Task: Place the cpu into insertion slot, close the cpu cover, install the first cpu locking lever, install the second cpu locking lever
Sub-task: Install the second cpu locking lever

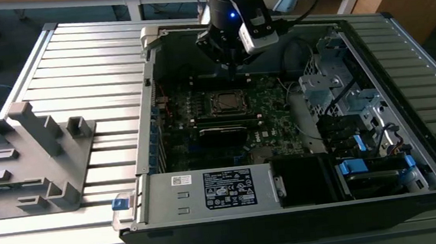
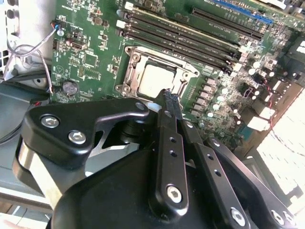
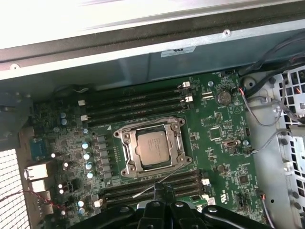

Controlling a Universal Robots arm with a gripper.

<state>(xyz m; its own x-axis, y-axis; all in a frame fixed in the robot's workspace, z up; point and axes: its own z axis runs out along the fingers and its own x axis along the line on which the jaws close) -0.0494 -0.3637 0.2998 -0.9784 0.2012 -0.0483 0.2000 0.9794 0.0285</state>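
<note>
Fingers (image 2: 170,98) pressed together, hovering just beside the cpu (image 3: 151,149) seated under its cpu cover (image 3: 125,141).

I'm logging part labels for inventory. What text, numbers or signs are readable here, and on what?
None can be read.
White label on the power supply: print too small.
Sticker on the case wall: too small.
The cpu top: faint marks, unreadable.
Motherboard lettering: too small.
</note>
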